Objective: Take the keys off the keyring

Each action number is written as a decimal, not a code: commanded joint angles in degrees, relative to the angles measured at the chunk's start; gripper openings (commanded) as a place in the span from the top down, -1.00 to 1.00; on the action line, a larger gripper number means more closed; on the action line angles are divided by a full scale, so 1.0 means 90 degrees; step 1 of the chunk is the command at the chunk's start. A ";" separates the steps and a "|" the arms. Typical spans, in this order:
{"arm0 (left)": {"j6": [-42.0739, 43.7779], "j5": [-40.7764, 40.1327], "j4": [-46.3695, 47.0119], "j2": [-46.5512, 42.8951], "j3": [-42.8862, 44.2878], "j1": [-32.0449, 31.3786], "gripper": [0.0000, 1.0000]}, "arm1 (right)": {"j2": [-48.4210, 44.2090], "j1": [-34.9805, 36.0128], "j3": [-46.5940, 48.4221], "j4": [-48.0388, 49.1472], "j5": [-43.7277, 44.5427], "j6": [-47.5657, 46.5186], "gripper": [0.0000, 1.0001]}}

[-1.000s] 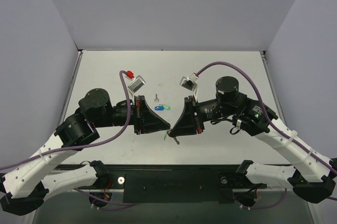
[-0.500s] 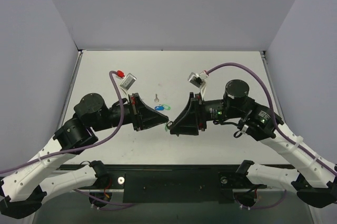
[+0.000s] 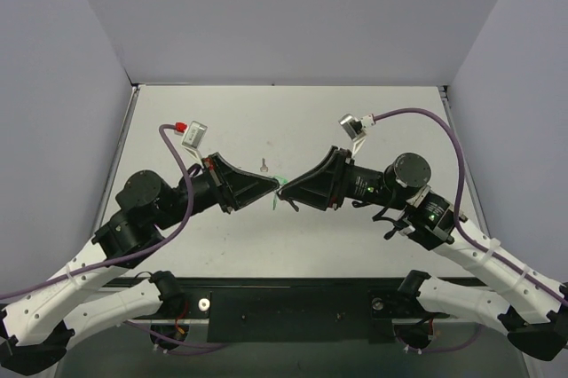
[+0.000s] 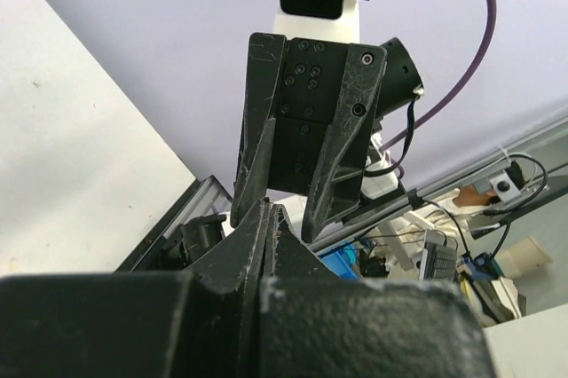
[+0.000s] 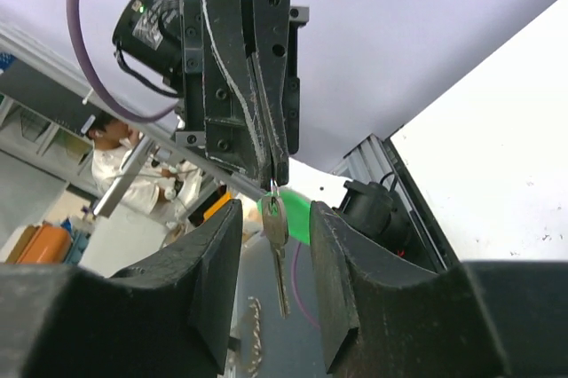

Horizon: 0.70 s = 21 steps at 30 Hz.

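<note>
My left gripper (image 3: 274, 185) is raised off the table and shut on the thin keyring (image 5: 273, 190). Its fingers (image 4: 269, 218) are pressed together. A bare silver key (image 5: 277, 238) and the green-headed key (image 5: 299, 216) hang from the ring; the green head also shows in the top view (image 3: 282, 183). My right gripper (image 5: 277, 282) is open, tip to tip with the left one (image 3: 289, 193), and its fingers (image 5: 213, 280) stand either side of the hanging keys without touching them. Another bare silver key (image 3: 264, 165) lies on the table. The blue-headed key is hidden.
The white table (image 3: 373, 129) has grey walls on three sides. Purple cables (image 3: 417, 116) loop above both wrists. The black base rail (image 3: 284, 307) runs along the near edge.
Both arms have swung back and tilted their grippers upward, meeting tip to tip. The ring with its hanging keys has moved slightly up and back, still high above the table. The blue key seen earlier by the left gripper no longer shows.
</note>
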 commanded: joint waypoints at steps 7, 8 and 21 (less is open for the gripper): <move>-0.0520 -0.0738 0.1097 -0.0217 -0.0340 -0.0008 1.00 | 0.0088 0.0024 -0.0056 0.1632 0.0464 0.0585 0.53; -0.0540 -0.0768 0.1116 -0.0227 -0.0360 -0.0008 1.00 | 0.0098 0.0033 -0.0065 0.1632 0.0474 0.0585 0.54; -0.0726 -0.1032 0.1478 -0.0354 -0.0604 -0.0008 1.00 | 0.0205 0.0082 -0.0144 0.1769 0.0611 0.0615 0.54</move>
